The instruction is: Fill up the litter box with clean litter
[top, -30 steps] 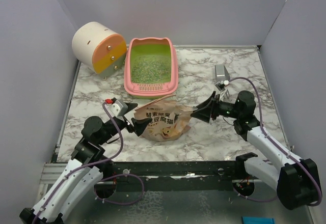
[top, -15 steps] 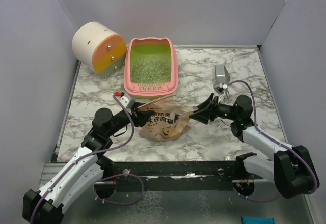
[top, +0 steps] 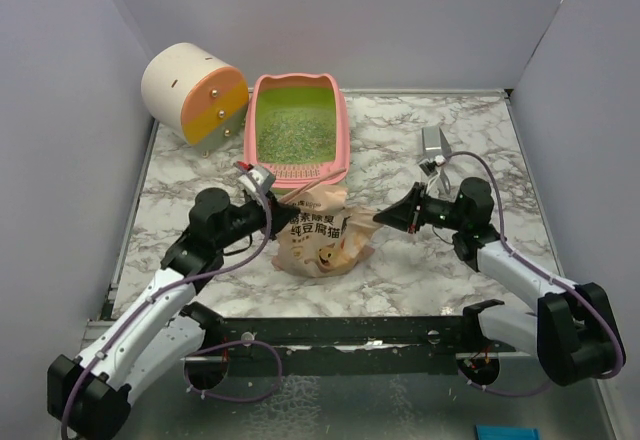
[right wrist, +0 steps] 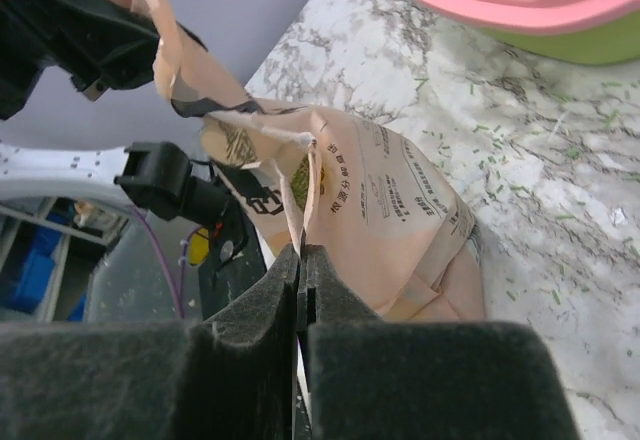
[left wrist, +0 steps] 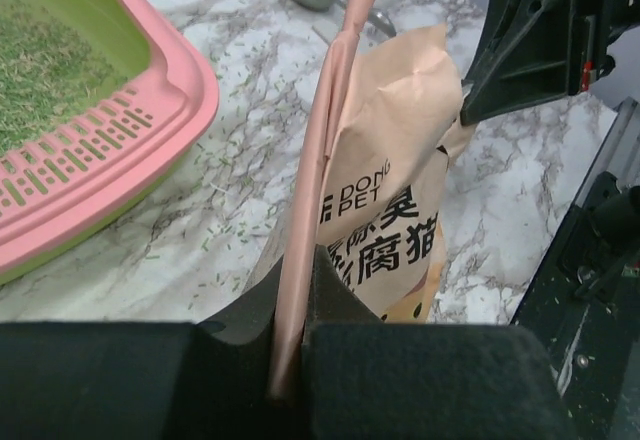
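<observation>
The pink litter box (top: pixel 296 130) stands at the back of the table, its lime-green inside holding a layer of greenish-grey clean litter (top: pixel 293 136); its slotted ledge (left wrist: pixel 70 160) shows in the left wrist view. In front of it lies a tan printed pouch (top: pixel 320 238). My left gripper (top: pixel 276 216) is shut on the pouch's top-left edge (left wrist: pixel 330 180). From the right, my right gripper (top: pixel 384 217) is shut on the pouch's right edge (right wrist: pixel 310 200).
A cream-and-orange cylinder (top: pixel 194 93) sits at the back left beside the box. A grey metal scoop (top: pixel 434 144) lies at the back right. Loose granules (right wrist: pixel 500 130) are scattered on the marble near the box. Walls close in left, right and behind.
Both arms moved inward to the pouch and both grippers closed on its edges. The pouch's top now stands a little more upright.
</observation>
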